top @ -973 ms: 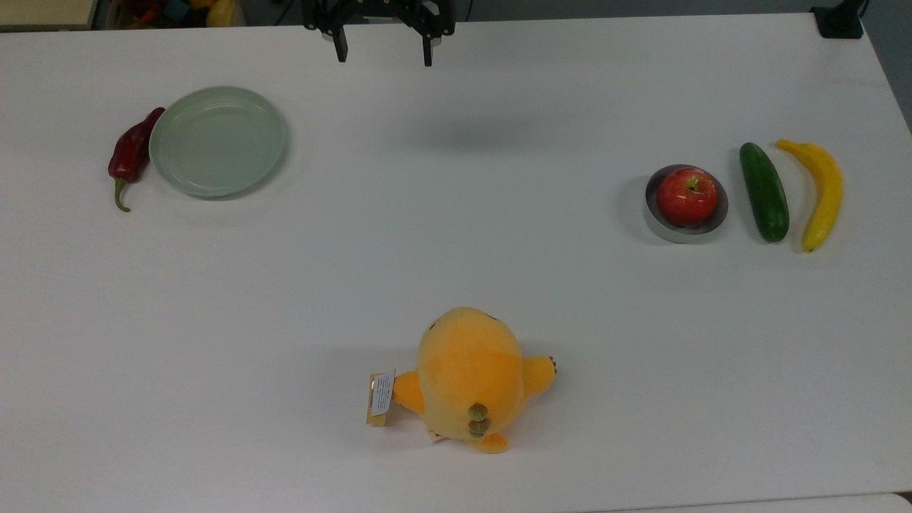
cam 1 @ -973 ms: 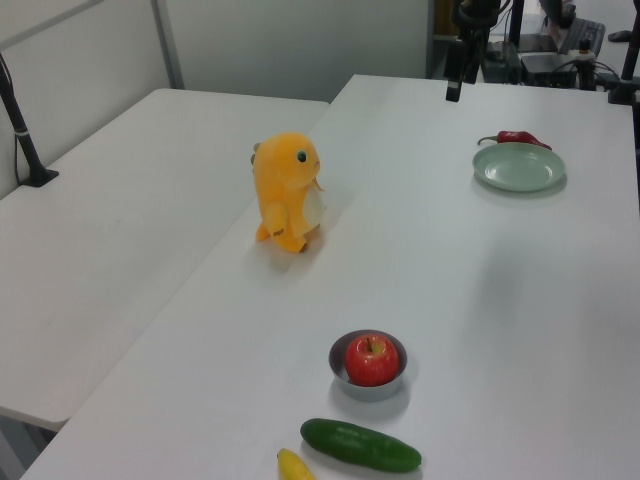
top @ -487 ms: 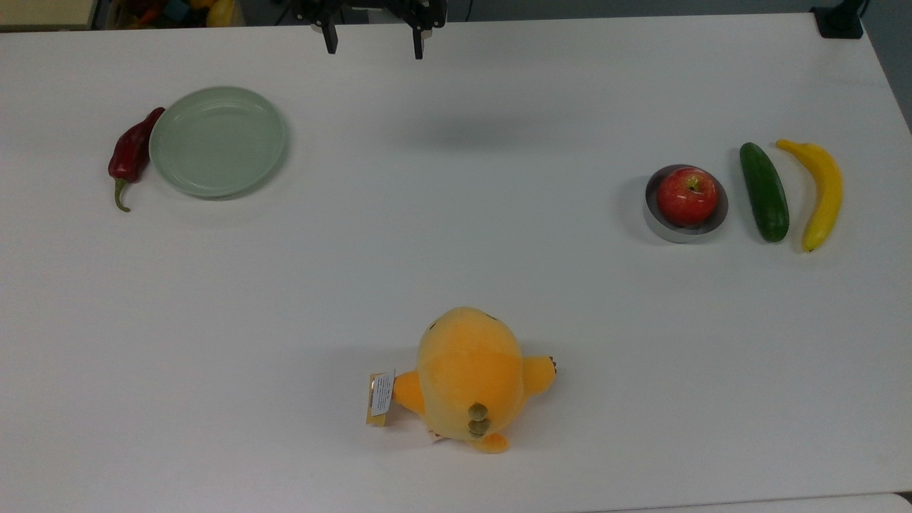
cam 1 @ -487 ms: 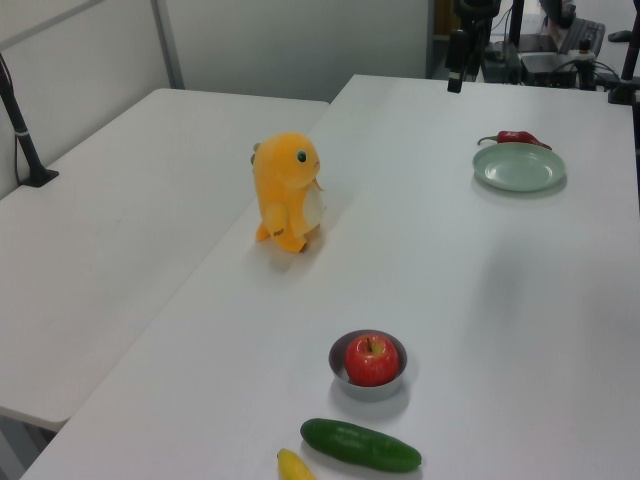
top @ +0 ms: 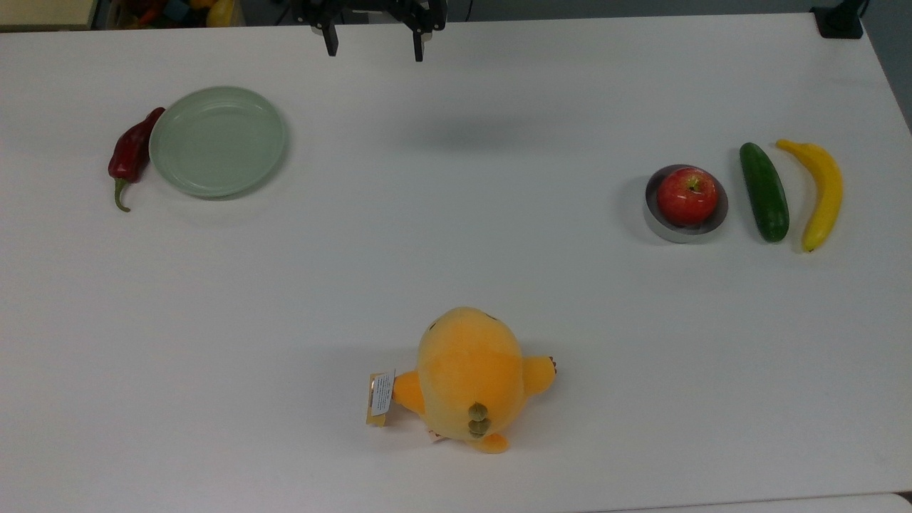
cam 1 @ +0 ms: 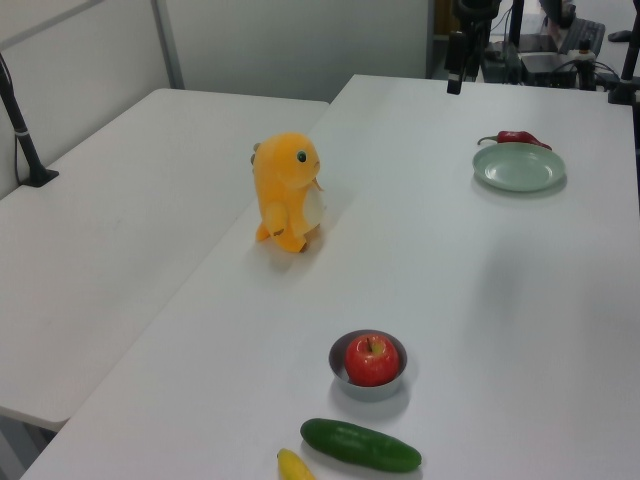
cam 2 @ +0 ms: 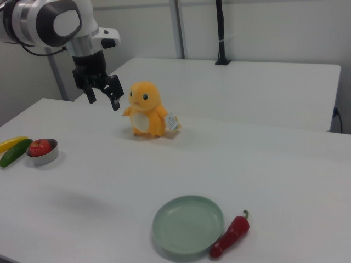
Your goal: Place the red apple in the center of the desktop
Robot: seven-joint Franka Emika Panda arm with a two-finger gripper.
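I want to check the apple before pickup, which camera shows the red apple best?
The top view: the red apple sits unobstructed in its metal bowl, stem dimple up. The left view shows it nearly as clearly, from the side. The right view shows it small, at the right view's left edge.

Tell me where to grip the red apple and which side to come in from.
Grip the red apple across its widest part, coming straight down from above. It sits stem-up in a small metal bowl whose rim likely blocks a low side approach; its upper half stands clear. The gripper is open and far off.
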